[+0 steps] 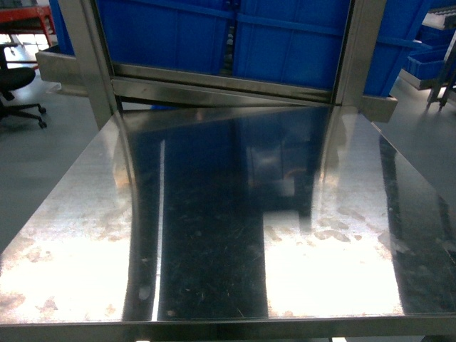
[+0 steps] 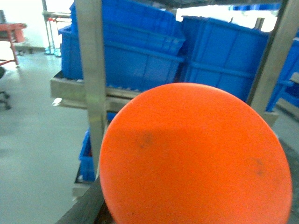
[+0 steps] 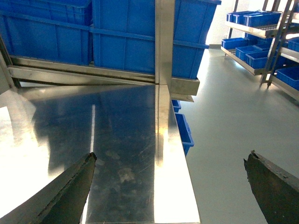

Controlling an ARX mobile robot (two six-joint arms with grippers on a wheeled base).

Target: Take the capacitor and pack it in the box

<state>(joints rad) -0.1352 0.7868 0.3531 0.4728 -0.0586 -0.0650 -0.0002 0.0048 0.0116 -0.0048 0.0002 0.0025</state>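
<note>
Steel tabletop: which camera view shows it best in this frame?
The head view: the steel tabletop fills most of the frame, edge to edge. The right wrist view shows its right side between the open right gripper fingers. The left wrist view shows barely a corner, blocked by an orange disc.

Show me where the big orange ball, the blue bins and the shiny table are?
Orange ball (image 2: 194, 156): left wrist view, middle of its round face.
Blue bins (image 1: 285, 39): head view, front wall of the right bin.
Shiny table (image 1: 214, 235): head view, bare steel top.
</note>
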